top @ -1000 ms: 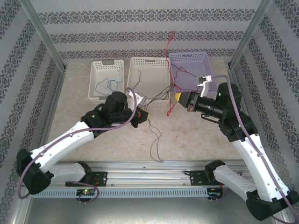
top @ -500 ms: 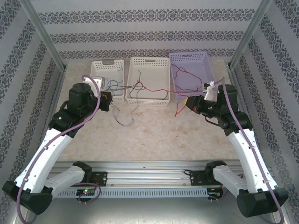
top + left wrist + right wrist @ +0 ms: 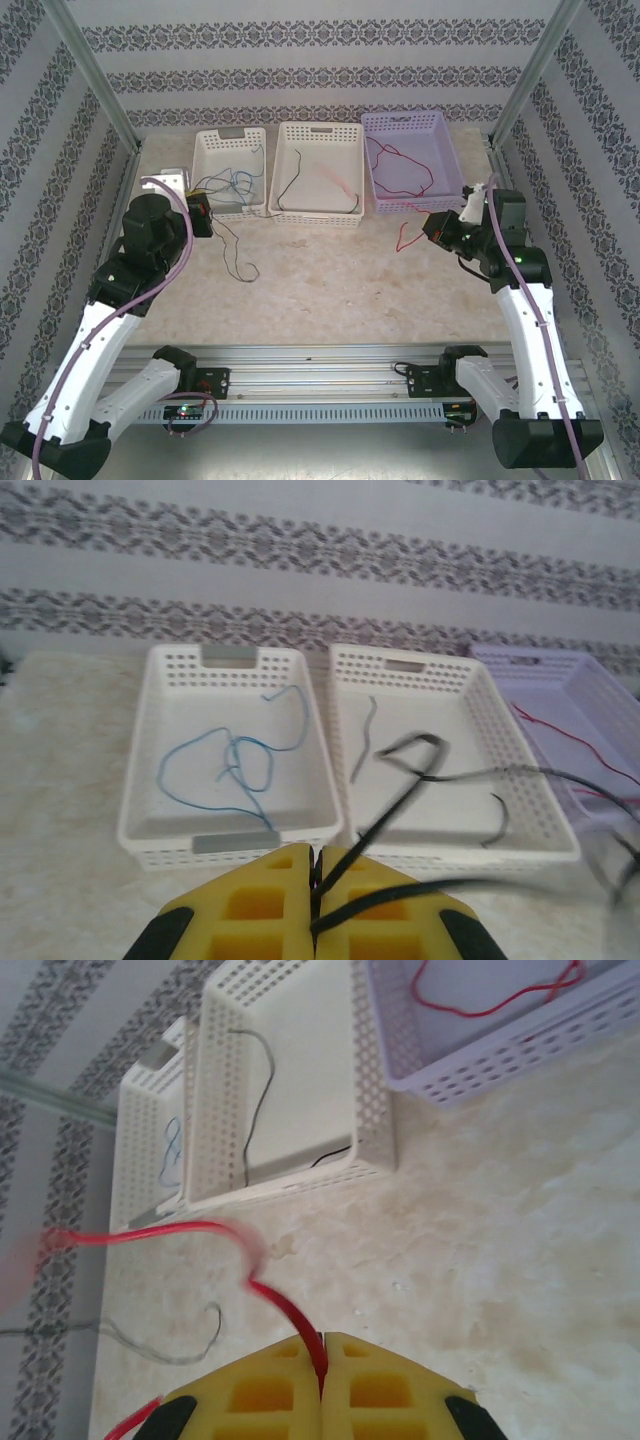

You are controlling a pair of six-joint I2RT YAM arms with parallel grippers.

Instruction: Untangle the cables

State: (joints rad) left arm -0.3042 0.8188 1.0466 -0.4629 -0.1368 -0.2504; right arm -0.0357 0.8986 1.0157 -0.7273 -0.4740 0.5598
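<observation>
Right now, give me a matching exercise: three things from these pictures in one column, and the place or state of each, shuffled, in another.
Column one:
1. blue cable
2. left gripper
3. right gripper

Column two:
A. shut on a red cable
B. lying in the leftmost white basket
C. shut on a black cable

Pairs: 1-B, 2-C, 3-A.

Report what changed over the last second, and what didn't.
The left gripper swung left from the table's middle, dragging the black cable it pinches. The right gripper drew back right with the red cable between its fingers. The two strands, crossed before, now lie apart. The baskets and the blue cable stayed put.
</observation>
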